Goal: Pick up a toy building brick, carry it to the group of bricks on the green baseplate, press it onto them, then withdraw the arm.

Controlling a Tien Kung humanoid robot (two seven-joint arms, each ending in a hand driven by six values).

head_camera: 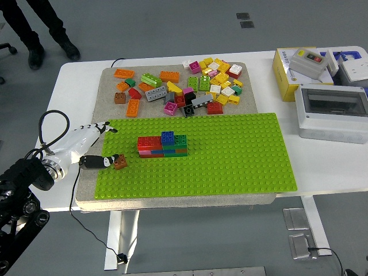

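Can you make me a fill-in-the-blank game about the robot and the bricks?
1. The left hand touches a small ____ brick.
2. That brick sits on the ____ baseplate.
3. The highest brick on the brick group is ____.
4. The loose brick pile lies on the ____ side of the baseplate.

Missing words: brown; green; blue; far

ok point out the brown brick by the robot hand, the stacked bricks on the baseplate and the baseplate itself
brown brick (120,162), head view, on its top face
stacked bricks (163,145), head view, middle of the group
green baseplate (241,155), head view, bare studs right of the stack
left robot hand (100,150), head view, middle of the hand
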